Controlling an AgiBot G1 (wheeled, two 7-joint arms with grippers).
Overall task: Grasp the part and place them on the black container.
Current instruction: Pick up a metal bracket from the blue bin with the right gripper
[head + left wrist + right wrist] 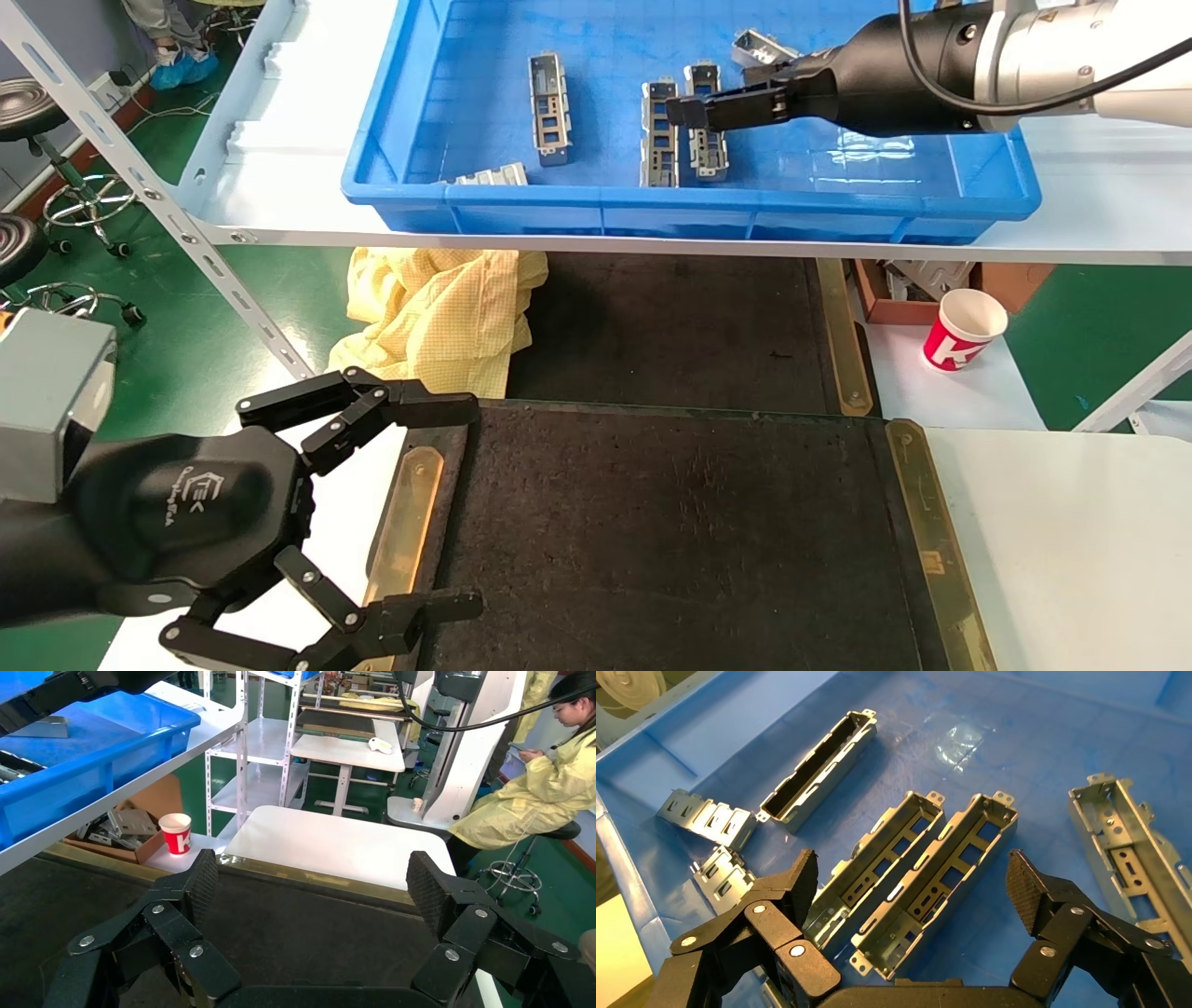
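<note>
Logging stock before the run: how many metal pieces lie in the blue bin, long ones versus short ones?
Long parts: 4
Short pieces: 2
Total: 6

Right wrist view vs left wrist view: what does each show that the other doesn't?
Only the right wrist view: the open right gripper poised over two side-by-side parts, with more parts loose on the floor of the blue bin.
Only the left wrist view: the open left gripper, empty over the black container, a paper cup and a seated person.
Both: the blue bin, seen from the side in the left wrist view.
</note>
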